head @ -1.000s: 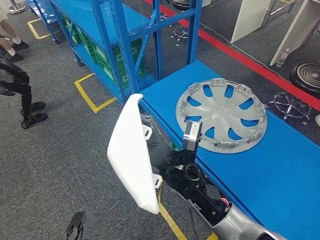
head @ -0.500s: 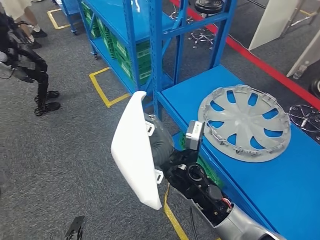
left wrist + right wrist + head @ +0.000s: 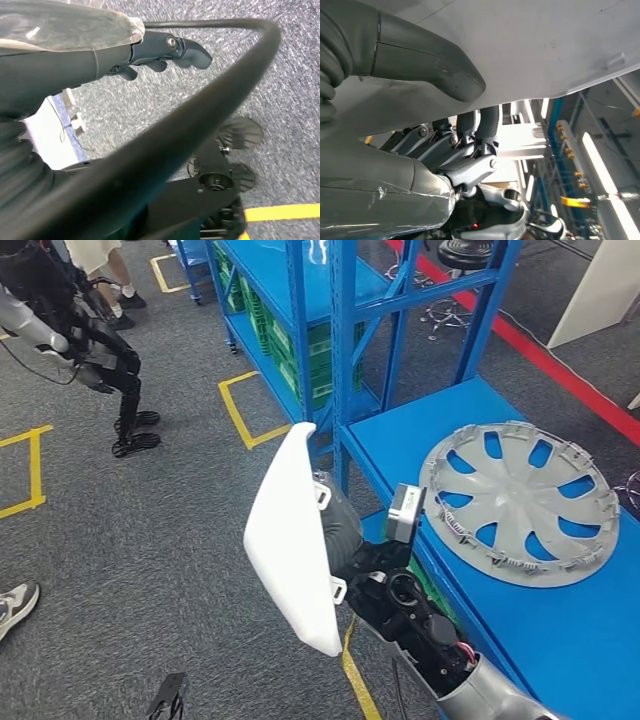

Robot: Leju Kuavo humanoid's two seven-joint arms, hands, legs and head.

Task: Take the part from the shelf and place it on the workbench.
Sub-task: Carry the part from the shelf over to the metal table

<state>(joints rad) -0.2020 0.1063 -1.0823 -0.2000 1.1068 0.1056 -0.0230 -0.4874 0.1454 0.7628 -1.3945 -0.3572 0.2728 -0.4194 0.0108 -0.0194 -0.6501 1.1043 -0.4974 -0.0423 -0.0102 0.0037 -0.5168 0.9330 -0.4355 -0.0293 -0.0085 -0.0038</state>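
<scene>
White part (image 3: 290,540) held upright by right robot hand (image 3: 343,535), left of blue worktop (image 3: 573,630), over carpet. Grey hubcap (image 3: 521,502) lies on worktop. Right wrist view: thumb (image 3: 429,60) pressed on part. Left wrist view: left robot hand (image 3: 158,52) empty, fingers apart.

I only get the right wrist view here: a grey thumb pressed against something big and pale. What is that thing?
Observer: A white curved plastic panel. In the head view, the right hand holds it upright on its edge.
Operator: Is it lying on a table yet?
Observer: No. It hangs beside the blue workbench, with grey carpet behind it.
Operator: And the other hand?
Observer: The left wrist view has the left hand holding nothing, over the carpet.
</scene>
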